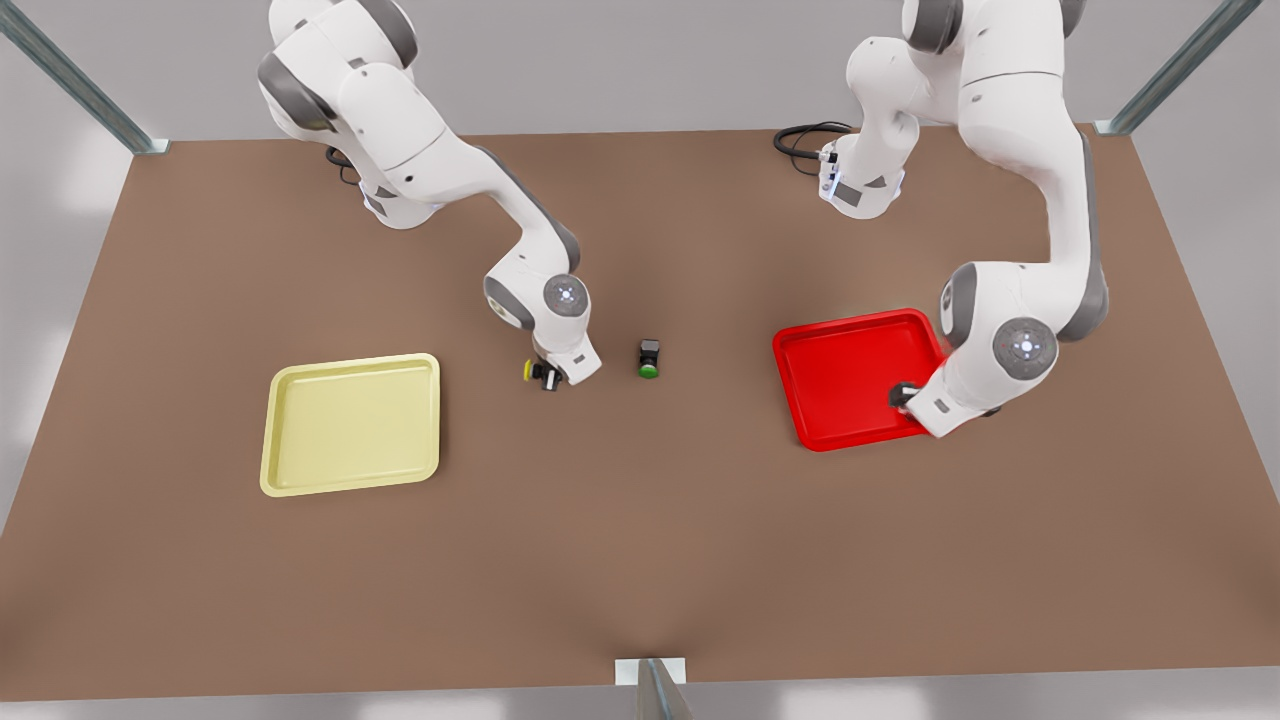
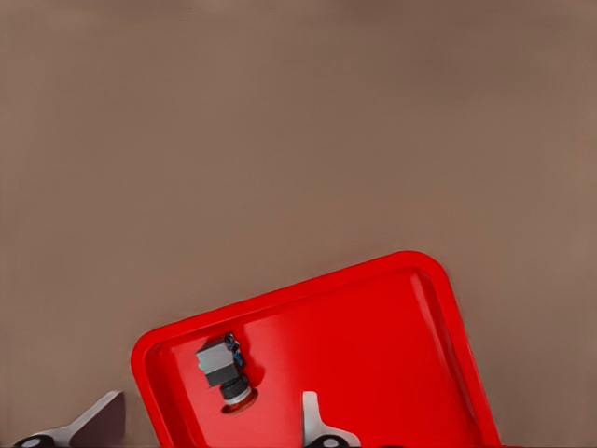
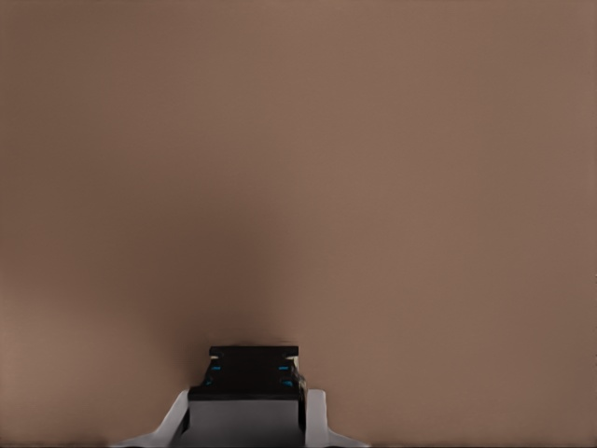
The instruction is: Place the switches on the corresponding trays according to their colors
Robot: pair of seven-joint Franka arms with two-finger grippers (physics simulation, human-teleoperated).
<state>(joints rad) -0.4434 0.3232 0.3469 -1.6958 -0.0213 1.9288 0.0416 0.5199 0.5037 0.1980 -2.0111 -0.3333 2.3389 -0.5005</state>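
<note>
The yellow switch (image 1: 538,372) is near the table's middle, its grey-and-black body (image 3: 244,397) tight between the fingers (image 3: 313,420) of my right gripper (image 3: 242,425), which is shut on it. That gripper (image 1: 553,376) is right of the pale yellow tray (image 1: 350,425) in the front view. The red switch (image 2: 225,371) lies on its side inside the red tray (image 2: 373,345), near a corner. My left gripper (image 2: 207,427) hangs open just over it, one finger (image 2: 312,420) on each side and neither touching. In the front view this gripper (image 1: 905,398) is over the red tray's (image 1: 840,375) right part.
A green-capped switch (image 1: 649,358) lies on the brown table (image 1: 640,560) between the two arms, just right of the right gripper in the front view. A black cable (image 1: 800,138) lies at the far edge. Metal frame posts stand at the table's corners and front edge.
</note>
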